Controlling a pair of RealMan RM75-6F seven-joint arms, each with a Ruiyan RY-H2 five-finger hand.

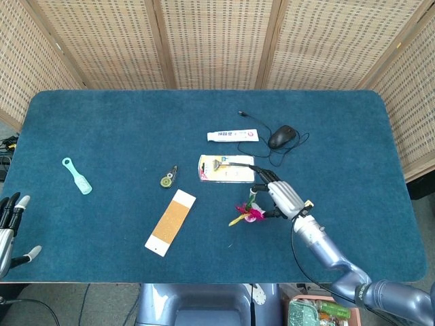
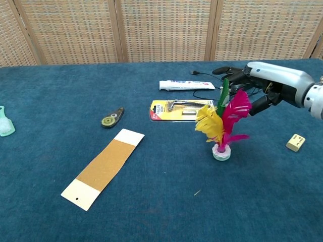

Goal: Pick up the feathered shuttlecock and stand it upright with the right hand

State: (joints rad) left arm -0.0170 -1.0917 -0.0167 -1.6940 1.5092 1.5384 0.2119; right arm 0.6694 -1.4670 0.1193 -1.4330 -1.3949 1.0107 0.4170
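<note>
The feathered shuttlecock [image 2: 222,123] stands upright on the blue table, its white base [image 2: 221,153] on the cloth and its yellow, magenta and green feathers pointing up. My right hand [image 2: 267,83] reaches in from the right at feather height and has its finger and thumb apart beside the feathers, not holding them. In the head view the shuttlecock [image 1: 247,212] sits just left of the right hand [image 1: 280,195]. My left hand [image 1: 9,227] hangs at the table's near left corner, fingers apart and empty.
A razor pack [image 2: 182,109], a toothpaste tube [image 2: 185,85] and a corded mouse [image 1: 282,136] lie just behind the shuttlecock. A small tan block [image 2: 295,142] lies to its right. A cardboard strip [image 2: 104,168], a tape dispenser [image 2: 112,118] and a teal brush [image 1: 77,176] lie further left.
</note>
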